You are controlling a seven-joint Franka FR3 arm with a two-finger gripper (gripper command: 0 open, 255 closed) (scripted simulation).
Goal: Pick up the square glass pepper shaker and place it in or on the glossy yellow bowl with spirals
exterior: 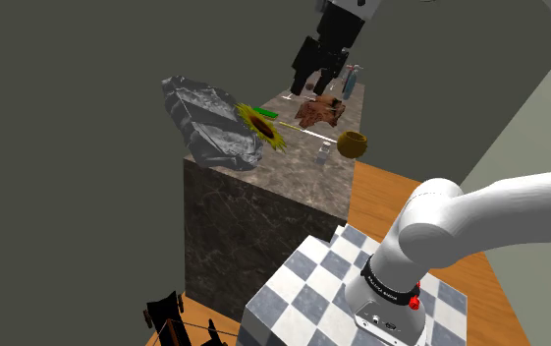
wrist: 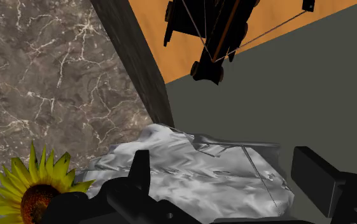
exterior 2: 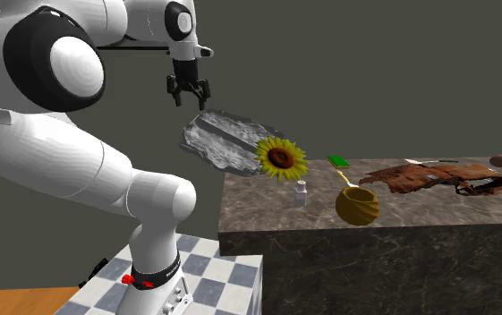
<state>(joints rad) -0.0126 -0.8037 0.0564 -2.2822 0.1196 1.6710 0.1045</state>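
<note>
My white arm rose from the checkered stand (exterior: 303, 295), bent at the elbow and reached high over the dark marble desk (exterior 2: 374, 259). My black end effector (exterior 2: 190, 98) pointed down with its fingers spread wide and nothing between them. It hung in the air above the crumpled silver sheet (wrist: 196, 165), which overhung the desk's end at the second exterior view's left.

The small square pepper shaker (exterior 2: 301, 193) looked clear and greyish, with a pale cap. It stood upright on the desk, near the edge that faces the second exterior view. There it stood between the yellow sunflower head (exterior 2: 281, 158) and the round glossy yellow bowl (exterior 2: 357, 205), close to the bowl but apart from it. It stood well apart from my end effector.

The desk carried one shaker, one bowl, one sunflower and one silver sheet. It also carried one flat green item (exterior 2: 338, 162), one rumpled brown piece (exterior 2: 428, 176) and one small dark round object (exterior 2: 500, 160) at the far end. In the shoulder view, one bluish bottle (exterior: 350, 81) stood at the desk's far end. A thin utensil with a yellow handle lay by the bowl. One black wheeled contraption (wrist: 212, 32) sat on the orange floor beyond the desk's corner.
</note>
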